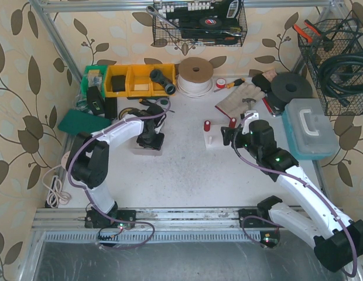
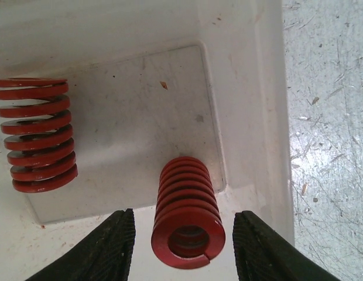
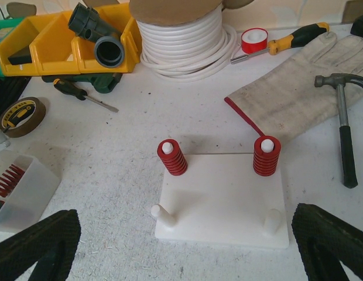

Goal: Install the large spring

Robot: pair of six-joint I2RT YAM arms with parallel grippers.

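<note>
In the left wrist view a red spring [image 2: 187, 216] stands upright in a white tray [image 2: 252, 88], its open end towards the camera. My left gripper [image 2: 184, 234] is open, with one finger on each side of the spring and not touching it. A second red spring [image 2: 38, 134] lies on its side at the tray's left. In the right wrist view a white peg plate [image 3: 225, 199] carries red springs on its two far pegs [image 3: 171, 157] [image 3: 266, 155]. The two near pegs [image 3: 164, 215] [image 3: 273, 221] are bare. My right gripper [image 3: 184, 219] is open and empty, well above the plate.
Yellow bins [image 1: 137, 80], a white cable reel [image 1: 195, 77], a glove [image 3: 293, 93], a hammer [image 3: 344, 129] and a screwdriver [image 3: 281, 40] lie behind the plate. A toolbox [image 1: 310, 129] stands at the right. The spring tray also shows at the left [image 3: 29, 193].
</note>
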